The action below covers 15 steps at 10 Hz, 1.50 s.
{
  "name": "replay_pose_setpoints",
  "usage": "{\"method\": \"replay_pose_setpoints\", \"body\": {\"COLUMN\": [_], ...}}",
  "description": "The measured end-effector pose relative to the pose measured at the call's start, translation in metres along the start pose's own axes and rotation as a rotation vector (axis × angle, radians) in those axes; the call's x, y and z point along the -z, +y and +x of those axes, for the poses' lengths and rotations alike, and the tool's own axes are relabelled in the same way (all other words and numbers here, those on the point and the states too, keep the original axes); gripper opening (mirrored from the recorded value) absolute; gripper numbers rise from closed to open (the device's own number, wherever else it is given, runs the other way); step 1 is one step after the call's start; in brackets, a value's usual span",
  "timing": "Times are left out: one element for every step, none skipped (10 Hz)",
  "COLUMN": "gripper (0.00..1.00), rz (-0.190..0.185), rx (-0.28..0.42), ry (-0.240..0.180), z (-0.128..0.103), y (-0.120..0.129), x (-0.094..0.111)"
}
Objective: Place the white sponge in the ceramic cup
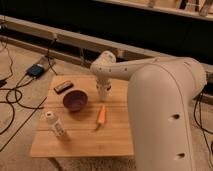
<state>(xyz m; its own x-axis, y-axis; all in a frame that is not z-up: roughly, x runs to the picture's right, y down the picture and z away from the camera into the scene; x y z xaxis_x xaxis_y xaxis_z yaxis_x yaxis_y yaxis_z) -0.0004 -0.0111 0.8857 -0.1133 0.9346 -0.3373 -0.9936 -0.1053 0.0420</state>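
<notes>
My gripper hangs straight down from the white arm over the back middle of the wooden table. Right beneath it stands the ceramic cup, a small white shape that blends into the gripper's lower end. I cannot tell whether the two touch. The white sponge is hidden from view. The arm's large white shell fills the right half of the camera view and covers the table's right side.
A dark purple bowl sits left of the cup. An orange carrot-shaped thing lies in front of the cup. A white capped bottle stands near the front left. A dark flat object lies at the back left corner. Cables trail over the floor on the left.
</notes>
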Motion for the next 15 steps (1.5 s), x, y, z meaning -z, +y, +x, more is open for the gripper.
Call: {"method": "replay_pose_setpoints", "body": {"gripper": [0.8,0.8,0.8,0.8,0.8,0.8,0.8,0.8,0.8,0.8,0.8,0.8,0.8,0.8,0.8], "rz": [-0.003,-0.005,-0.004,-0.004,-0.005,-0.003,-0.003,-0.003,-0.009,0.0,-0.001,-0.002,-0.003,0.0,0.001], "rx": [0.002,0.003,0.005,0.007,0.01,0.013,0.016,0.018,0.019,0.02,0.023,0.023,0.027,0.027,0.025], "ry": [-0.003,-0.006,-0.011,-0.018,-0.027,-0.034,-0.048,-0.055,-0.069,-0.073,-0.078,-0.078,-0.079,-0.078,-0.077], "z": [0.0,0.0,-0.001,-0.002,-0.005,-0.007,-0.01,-0.012,-0.015,-0.015,-0.015,-0.014,-0.012,-0.01,-0.009], "y": [0.001,0.002,0.002,0.002,0.003,0.002,0.003,0.003,0.006,0.001,0.002,0.003,0.007,0.006,0.005], "x": [0.001,0.003,0.005,0.009,0.014,0.018,0.025,0.029,0.036,0.039,0.043,0.043,0.044,0.044,0.044]}}
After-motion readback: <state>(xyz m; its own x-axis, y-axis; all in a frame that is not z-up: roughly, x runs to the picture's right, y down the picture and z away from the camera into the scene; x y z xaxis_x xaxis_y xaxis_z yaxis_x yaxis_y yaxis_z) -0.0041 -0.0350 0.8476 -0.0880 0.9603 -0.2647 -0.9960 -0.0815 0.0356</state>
